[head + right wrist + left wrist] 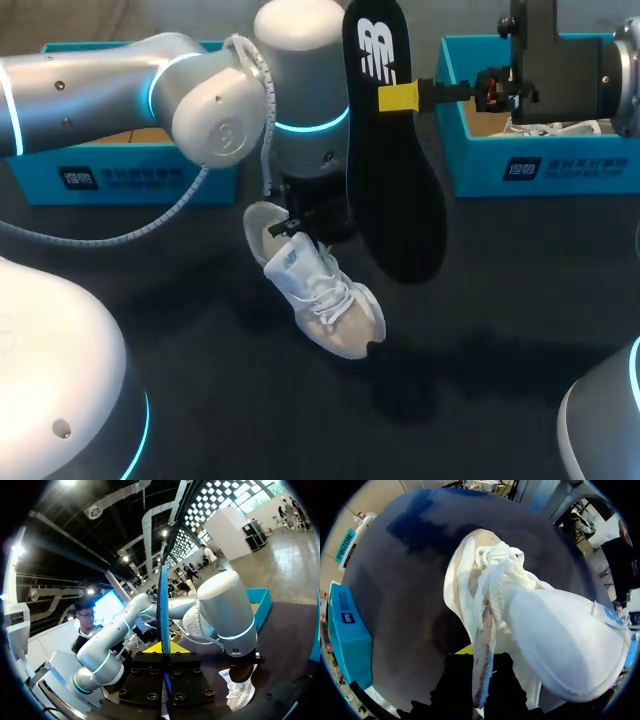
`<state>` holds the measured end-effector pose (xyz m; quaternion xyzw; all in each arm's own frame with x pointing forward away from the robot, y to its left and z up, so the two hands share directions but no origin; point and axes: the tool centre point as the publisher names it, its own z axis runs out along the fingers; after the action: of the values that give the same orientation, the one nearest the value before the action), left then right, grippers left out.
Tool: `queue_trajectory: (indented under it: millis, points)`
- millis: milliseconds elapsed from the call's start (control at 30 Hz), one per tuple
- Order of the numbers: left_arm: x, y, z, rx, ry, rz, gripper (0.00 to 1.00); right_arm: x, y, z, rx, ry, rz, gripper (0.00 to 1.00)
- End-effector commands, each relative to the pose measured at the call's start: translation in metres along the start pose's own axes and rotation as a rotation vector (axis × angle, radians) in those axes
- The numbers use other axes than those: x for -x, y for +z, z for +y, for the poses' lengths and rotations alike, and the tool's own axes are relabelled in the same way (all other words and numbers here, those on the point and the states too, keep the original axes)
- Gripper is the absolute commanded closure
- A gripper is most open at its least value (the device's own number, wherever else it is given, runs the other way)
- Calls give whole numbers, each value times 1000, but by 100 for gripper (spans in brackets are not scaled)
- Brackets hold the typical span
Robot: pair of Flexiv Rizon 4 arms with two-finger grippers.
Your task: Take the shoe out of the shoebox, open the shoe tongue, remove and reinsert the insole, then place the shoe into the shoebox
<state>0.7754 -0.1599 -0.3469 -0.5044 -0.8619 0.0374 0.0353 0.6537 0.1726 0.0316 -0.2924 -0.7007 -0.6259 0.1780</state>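
A white laced shoe (325, 300) stands tilted on the dark table, toe low and heel raised. My left gripper (300, 225) is shut on it near its opening. In the left wrist view a thin strip of the shoe's upper (482, 650) runs between the fingers, with the laces (497, 567) just ahead. My right gripper (400, 97) holds the black insole (390, 170) in the air above and to the right of the shoe, shut on its edge. The right wrist view shows the insole (163, 605) edge-on between the fingers, and the shoe (239, 689) beyond.
Two blue shoeboxes stand at the back: one behind my left arm (120, 180), one at the right (540, 165) under my right wrist, with a white shoe inside. The left box (347, 630) lies beside the left gripper. A grey cable (150, 225) hangs from the left arm.
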Motion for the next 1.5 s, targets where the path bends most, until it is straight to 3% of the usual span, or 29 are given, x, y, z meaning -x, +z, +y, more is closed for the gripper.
queue_trajectory:
  millis: [33, 300, 467, 667, 1133, 1500]
  points:
    - [3, -13, 7, -43, 68, 43, 100, 1, 4, 1, -2, 2, -2, 100]
    - [15, -16, 9, -153, 262, 211, 100, 1, 4, 1, -2, 2, -2, 100]
    - [28, -7, 8, -170, 347, 301, 100, 1, 4, 1, -2, 2, -2, 100]
    - [39, 4, 0, -133, 406, 391, 100, 1, 4, 1, -2, 2, -2, 100]
    - [35, 13, -17, -23, 363, 428, 100, 1, 4, 1, -2, 2, -2, 100]
    - [28, 27, -22, -15, 377, 477, 100, 1, 4, 1, -2, 2, -2, 100]
